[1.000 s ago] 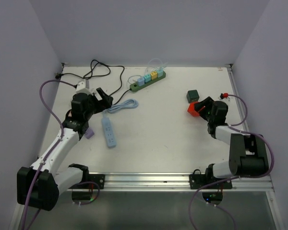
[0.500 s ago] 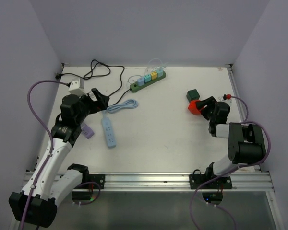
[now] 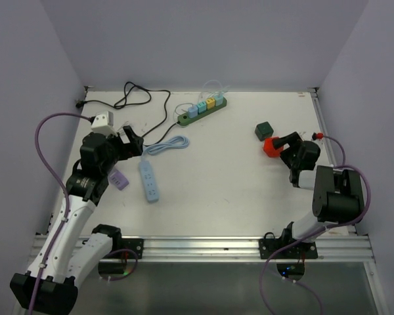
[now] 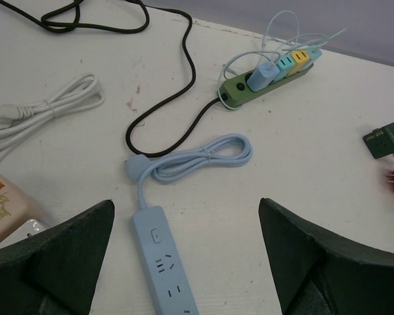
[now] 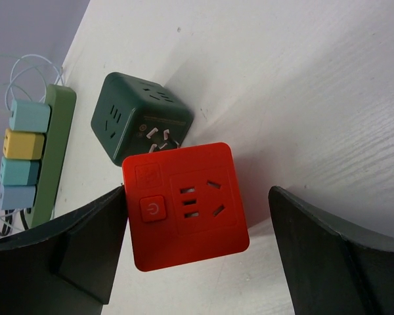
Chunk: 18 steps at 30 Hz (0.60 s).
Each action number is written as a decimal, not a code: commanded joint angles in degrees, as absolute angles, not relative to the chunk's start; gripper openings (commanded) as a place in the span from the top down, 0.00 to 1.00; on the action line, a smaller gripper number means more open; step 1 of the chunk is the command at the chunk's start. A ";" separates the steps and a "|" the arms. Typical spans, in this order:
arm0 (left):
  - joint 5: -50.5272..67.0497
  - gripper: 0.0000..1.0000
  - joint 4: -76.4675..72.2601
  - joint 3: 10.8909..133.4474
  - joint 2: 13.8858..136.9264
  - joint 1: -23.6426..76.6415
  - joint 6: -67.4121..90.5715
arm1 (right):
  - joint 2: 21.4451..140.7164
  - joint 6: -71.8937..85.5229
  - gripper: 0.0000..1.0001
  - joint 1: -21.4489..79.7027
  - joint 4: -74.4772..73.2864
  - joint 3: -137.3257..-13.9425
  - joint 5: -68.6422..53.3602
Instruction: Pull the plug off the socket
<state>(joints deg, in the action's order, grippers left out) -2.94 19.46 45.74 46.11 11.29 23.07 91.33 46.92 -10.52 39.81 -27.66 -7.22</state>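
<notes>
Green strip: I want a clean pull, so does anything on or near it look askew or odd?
Nothing looks damaged. The green strip lies diagonally, its four plugs crowded at one end with thin cables looped loosely above them. The nearest blue plug appears to lean, though that is hard to confirm.

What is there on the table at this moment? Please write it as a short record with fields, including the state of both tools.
socket: dark green power strip, with a black cord running from its end
plugs: four coloured plugs, all seated in the strip
left tool: open, empty, far from the strip
right tool: open, with a red cube socket between its fingers
other items: dark green cube adapter beside the red cube; light blue power strip, its cord coiled
task state: dark green cube's plug out of the red cube socket
</notes>
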 commanded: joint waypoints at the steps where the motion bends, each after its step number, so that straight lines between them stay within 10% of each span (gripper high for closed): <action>1: -4.48 0.05 19.60 45.17 46.14 11.16 21.10 | 88.87 45.97 0.11 -11.07 33.41 -27.77 -5.19; 18: -5.79 0.05 19.25 44.12 43.16 10.72 21.27 | 74.64 42.19 0.12 -11.51 21.10 -29.35 -4.65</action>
<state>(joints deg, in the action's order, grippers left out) -4.29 19.77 44.86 44.36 11.22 22.85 79.07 44.42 -11.31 24.32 -27.75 -5.28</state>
